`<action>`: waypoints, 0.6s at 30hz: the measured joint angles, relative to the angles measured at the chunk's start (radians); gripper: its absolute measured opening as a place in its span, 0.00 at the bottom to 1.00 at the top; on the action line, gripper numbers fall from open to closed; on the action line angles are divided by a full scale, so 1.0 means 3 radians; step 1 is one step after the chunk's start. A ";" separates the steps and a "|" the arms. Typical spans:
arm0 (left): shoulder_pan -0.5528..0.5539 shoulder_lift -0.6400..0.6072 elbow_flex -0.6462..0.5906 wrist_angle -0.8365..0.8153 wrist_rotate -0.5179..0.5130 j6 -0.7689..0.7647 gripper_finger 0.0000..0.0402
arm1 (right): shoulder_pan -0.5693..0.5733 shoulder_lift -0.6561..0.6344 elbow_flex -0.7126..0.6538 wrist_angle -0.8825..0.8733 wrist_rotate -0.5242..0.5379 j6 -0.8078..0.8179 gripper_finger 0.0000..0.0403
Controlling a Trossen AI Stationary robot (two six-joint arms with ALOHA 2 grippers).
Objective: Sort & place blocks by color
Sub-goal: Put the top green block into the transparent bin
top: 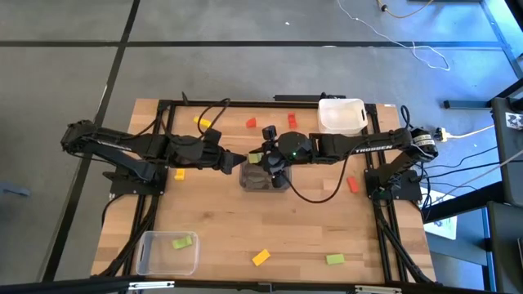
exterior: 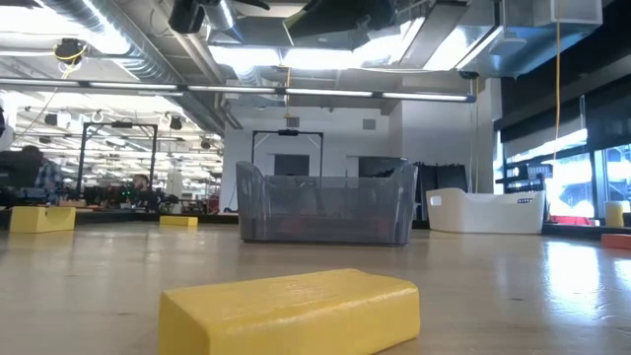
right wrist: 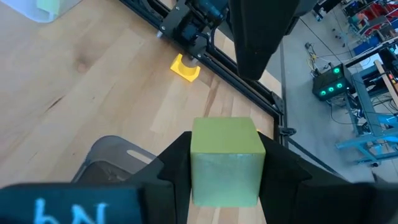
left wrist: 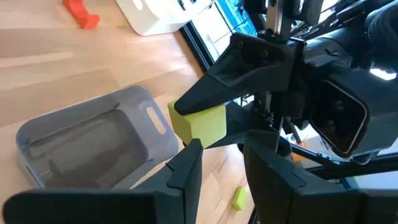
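My right gripper (top: 260,157) reaches in from the table's right and is shut on a light green block (right wrist: 224,158), held above the left end of the grey bin (top: 264,178). My left gripper (left wrist: 221,148) comes from the left and is open, its fingertips just short of that block (left wrist: 199,123). Other blocks lie flat on the table: yellow ones (top: 203,122) (top: 180,173) (top: 260,257), red ones (top: 251,123) (top: 292,120) (top: 353,184) and a green one (top: 334,260). Another green block (top: 182,242) lies in the clear bin (top: 147,257). My right gripper pinches the light green block between its two fingers (right wrist: 174,168), one on each opposite side face (right wrist: 198,163). It comes roughly level from the table's right. The block is lifted clear over the grey bin's left end. My left gripper's fingertip (left wrist: 193,149) is close beside the block; whether it touches, I cannot tell.
A white bin (top: 341,116) stands at the far right of the table, and the clear bin sits at the near left corner. In the low view a yellow block (exterior: 291,311) lies close in front, with the grey bin (exterior: 325,202) behind it. A yellow block lies on the wood between the grey bin and the near edge.
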 joint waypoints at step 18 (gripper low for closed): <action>0.0000 0.0000 0.0000 -0.0229 -0.0027 0.0006 0.28 | -0.0005 -0.0001 0.0000 -0.0048 0.0000 0.0057 0.32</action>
